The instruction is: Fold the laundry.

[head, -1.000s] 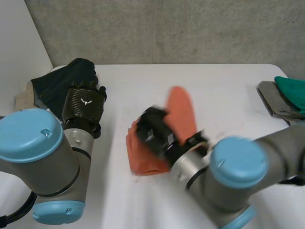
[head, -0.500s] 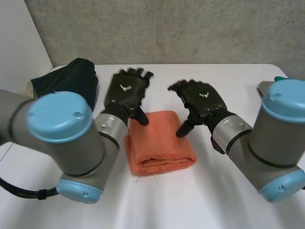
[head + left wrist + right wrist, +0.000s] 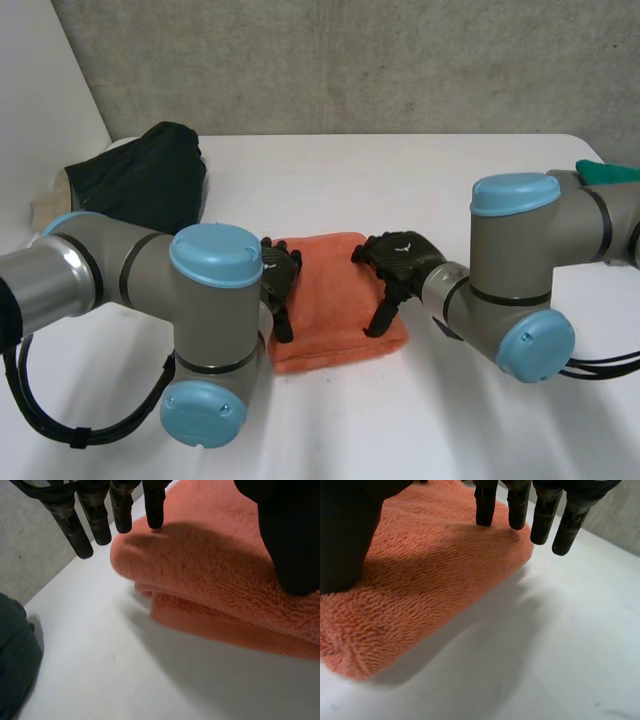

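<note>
Dropping from hover half a second ago, left hand (image 3: pixel 280 275) and right hand (image 3: pixel 400 258) now press opposite edges of folded orange towel (image 3: pixel 335 300). Fingers straight, gripping nothing. Fold likely done, just flattening.

table (image 3: pixel 420 180): white, matte, rounded far corner
back wall (image 3: pixel 350 60): rough grey concrete
side wall (image 3: pixel 40 70): plain white
light: soft, even

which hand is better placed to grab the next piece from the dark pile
Probably left. The left hand rests on the towel at the edge nearest the dark pile; the right hand is on the far side.
</note>
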